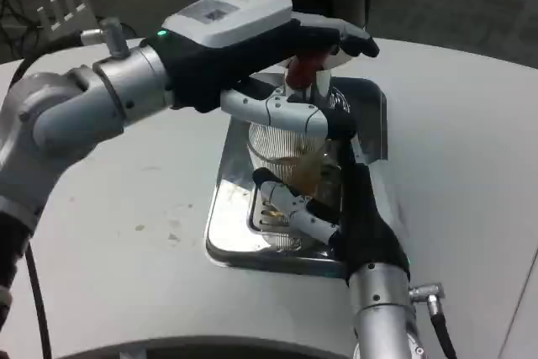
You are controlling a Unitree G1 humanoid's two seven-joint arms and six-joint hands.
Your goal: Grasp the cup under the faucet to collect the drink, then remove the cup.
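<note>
A: Cup (pixel 290 153), clear and ribbed — position?

B: Standing on the steel drip tray (pixel 227 233), toward the tray's far end, directly below the faucet (pixel 304 69). Placed so to catch the pour. Amber liquid visible in the lower part; fill level hard to judge.

A: Right hand (pixel 336 199)?

B: Rising from the table's near edge, fingers spread open around the cup wall, upper ones near the rim, lower ones near the base. Not yet holding the cup; about to close on it, apparently to steady it during filling and to be ready for removal.

A: Left hand (pixel 277 39)?

B: Reaching in from the table's left edge, laid over the faucet's red handle (pixel 307 63), fingers extended across it. Grip or mere pressure: cannot tell. Likely positioned to work the tap.

A: Stage?

B: Judged as collecting. Removal not yet done. Spill risk if lifted tilted.
</note>
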